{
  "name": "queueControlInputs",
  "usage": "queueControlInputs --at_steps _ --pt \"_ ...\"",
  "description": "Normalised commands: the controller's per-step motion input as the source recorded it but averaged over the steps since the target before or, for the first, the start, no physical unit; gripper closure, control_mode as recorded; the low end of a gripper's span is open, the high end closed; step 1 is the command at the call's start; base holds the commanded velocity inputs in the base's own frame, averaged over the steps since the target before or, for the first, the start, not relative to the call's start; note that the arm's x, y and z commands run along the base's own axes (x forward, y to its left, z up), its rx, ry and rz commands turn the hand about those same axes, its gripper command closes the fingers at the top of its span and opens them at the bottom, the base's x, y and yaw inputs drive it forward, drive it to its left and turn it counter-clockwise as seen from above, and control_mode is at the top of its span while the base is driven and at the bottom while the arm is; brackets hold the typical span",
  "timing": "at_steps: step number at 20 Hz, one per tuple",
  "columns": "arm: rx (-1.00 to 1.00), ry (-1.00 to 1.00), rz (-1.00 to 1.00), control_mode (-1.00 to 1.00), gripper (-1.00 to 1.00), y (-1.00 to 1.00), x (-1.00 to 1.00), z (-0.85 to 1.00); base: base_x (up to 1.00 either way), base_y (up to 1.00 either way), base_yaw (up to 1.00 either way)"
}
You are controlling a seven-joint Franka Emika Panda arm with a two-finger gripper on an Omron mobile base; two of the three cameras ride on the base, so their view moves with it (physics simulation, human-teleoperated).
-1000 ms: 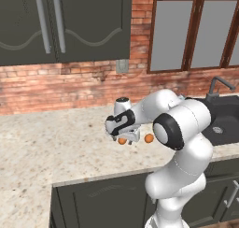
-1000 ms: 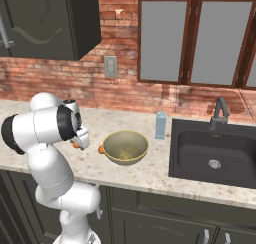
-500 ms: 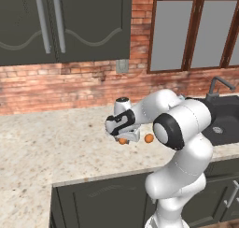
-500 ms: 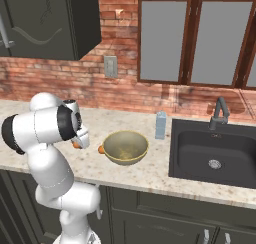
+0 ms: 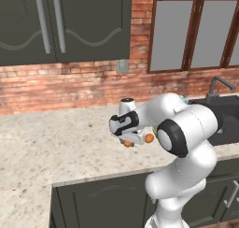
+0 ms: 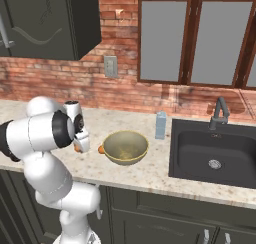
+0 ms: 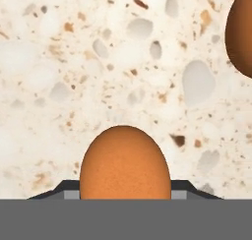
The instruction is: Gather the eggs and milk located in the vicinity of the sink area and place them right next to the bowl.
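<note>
We see our fingers [image 5: 127, 143] pinching an egg [image 7: 125, 163] — it sits right between them, over the speckled surface [image 7: 74, 62]. In the hand view a second egg [image 7: 241, 32] shows at the top right edge, apart from the one we hold.

From the left base view, the held egg [image 5: 126, 143] is under the hand, and the other egg [image 5: 149, 138] is just beside it, near the arm.

From the right base view, one egg [image 6: 101, 149] lies on the surface right by the bowl [image 6: 125, 147], on its left side. The milk [image 6: 160, 125] stands upright behind the bowl — between the bowl and the sink [image 6: 215, 153], just beside the sink's left edge. The faucet [image 6: 220, 113] stands at the back of the sink. Our hand hangs low to the left of the bowl, close to it.
</note>
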Motion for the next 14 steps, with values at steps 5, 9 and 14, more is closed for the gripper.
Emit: queueControlInputs --at_steps 5,9,14 --pt "-0.04 0.01 -0.29 -1.0 1.0 0.0 -0.1 0.0 0.0 0.0 0.0" --pt "-0.1 0.01 -0.34 -1.0 1.0 -0.03 -0.01 0.0 0.0 0.0 0.0" --pt "-0.07 0.04 -0.35 -1.0 1.0 -0.15 0.0 0.05 0.0 0.0 0.0"
